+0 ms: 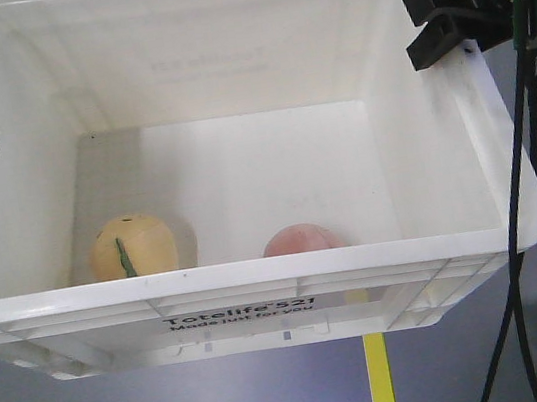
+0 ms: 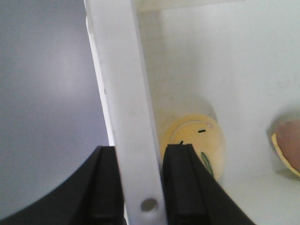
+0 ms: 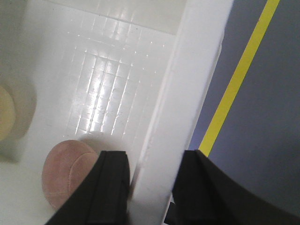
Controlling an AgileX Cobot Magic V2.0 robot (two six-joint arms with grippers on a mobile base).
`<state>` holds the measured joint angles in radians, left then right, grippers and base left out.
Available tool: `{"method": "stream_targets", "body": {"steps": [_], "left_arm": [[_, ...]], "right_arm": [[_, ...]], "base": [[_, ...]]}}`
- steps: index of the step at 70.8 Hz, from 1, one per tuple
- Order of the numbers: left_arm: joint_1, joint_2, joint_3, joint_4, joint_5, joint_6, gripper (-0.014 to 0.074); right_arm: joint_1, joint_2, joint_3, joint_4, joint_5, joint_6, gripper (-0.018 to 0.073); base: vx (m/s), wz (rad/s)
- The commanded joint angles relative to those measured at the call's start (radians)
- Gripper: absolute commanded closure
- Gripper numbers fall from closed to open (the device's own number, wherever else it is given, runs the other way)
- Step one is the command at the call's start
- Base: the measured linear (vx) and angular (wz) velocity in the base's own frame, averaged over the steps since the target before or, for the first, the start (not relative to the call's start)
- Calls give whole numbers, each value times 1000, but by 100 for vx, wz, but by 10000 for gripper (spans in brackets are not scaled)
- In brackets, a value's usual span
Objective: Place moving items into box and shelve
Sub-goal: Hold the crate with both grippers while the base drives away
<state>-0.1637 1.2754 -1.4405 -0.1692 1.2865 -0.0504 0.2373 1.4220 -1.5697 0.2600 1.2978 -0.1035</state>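
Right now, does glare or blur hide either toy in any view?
Front view: sharp; box walls overexposed, yellow toy clear, pink toy half behind the near rim. Left wrist: rim and jaws blurred, yellow toy soft but readable. Right wrist: glare on the box floor, pink toy soft, yellow toy a blur at left edge.

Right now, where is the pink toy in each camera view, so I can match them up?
Front view: pink toy at bottom centre of the white crate, half hidden by the near rim.
Left wrist view: pink toy at the far right edge, cut off.
Right wrist view: pink toy at lower left.
Shared landmark: the pale yellow toy, left of it in every view.
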Motion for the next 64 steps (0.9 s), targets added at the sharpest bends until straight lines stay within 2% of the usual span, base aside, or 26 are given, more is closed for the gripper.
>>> {"method": "stream_targets", "body": {"steps": [1,64], "left_arm": [[-3,-38,-44,-54,-96,12,613],[-3,-38,-44,-54,-97,12,613]], "right_arm": [[-1,-45,-39,66,-90,-27,571],[-1,-45,-39,65,-89,-27,571]], "base": [[54,-9],[54,-8]]}}
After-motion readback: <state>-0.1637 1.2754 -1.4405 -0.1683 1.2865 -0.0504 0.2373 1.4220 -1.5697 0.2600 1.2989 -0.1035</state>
